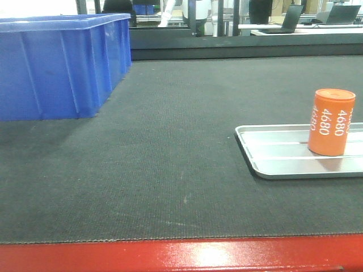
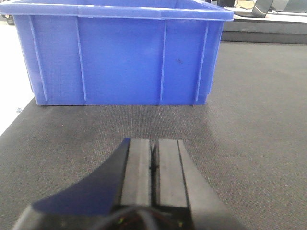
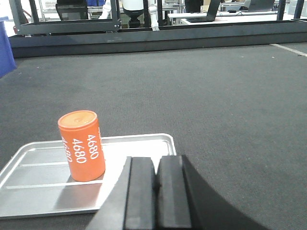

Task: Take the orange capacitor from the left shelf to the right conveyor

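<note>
Fingers (image 3: 139,191) of the right gripper (image 3: 155,184) and the left gripper (image 2: 153,165) are both pressed closed on nothing, since the orange capacitor (image 3: 82,146) is already stood upright in the silver tray (image 3: 139,143) on the right conveyor (image 1: 170,141), just ahead-left of the right fingers.

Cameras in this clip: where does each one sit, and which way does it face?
Front view: low at the conveyor's red edge, looking across the belt; no robot parts.
Left wrist: behind the shut left pincer, facing the blue bin.
Right wrist: behind the shut right pincer, facing the upright orange capacitor on the silver tray.
Front shares bin, tray and capacitor with them.
</note>
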